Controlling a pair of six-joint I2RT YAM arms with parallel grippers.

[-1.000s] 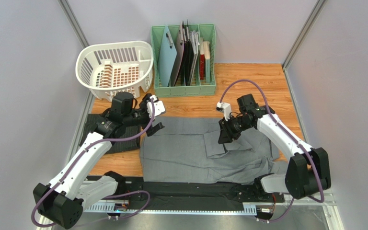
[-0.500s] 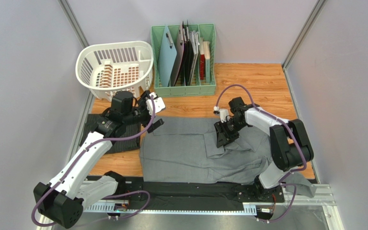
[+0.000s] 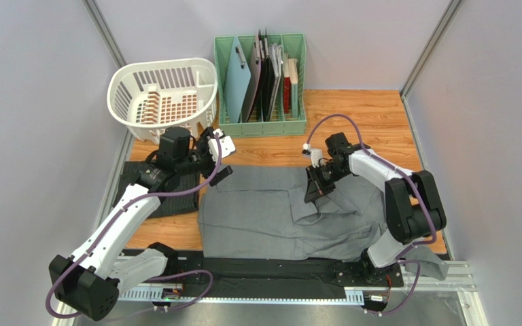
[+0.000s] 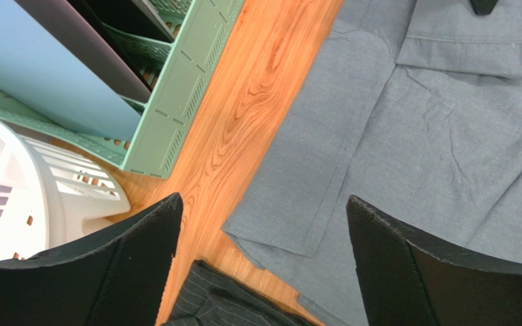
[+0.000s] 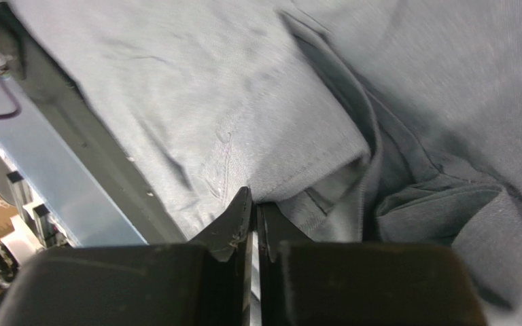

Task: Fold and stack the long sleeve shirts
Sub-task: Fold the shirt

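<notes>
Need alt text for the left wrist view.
The left gripper stands wide open, holding nothing, over the edge of a plain grey cloth shirt on the wooden table. A corner of a dark pinstriped shirt shows at the bottom; a mint green plastic file rack and white slotted basket sit at left.

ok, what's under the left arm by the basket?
The pinstriped charcoal shirt on the wooden table, beside the grey shirt. The left arm covers much of it; whether it's folded can't be seen.

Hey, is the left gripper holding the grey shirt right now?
No, the left gripper has its jaws wide open above the edge of the grey shirt and the wooden table, with nothing between them.
</notes>
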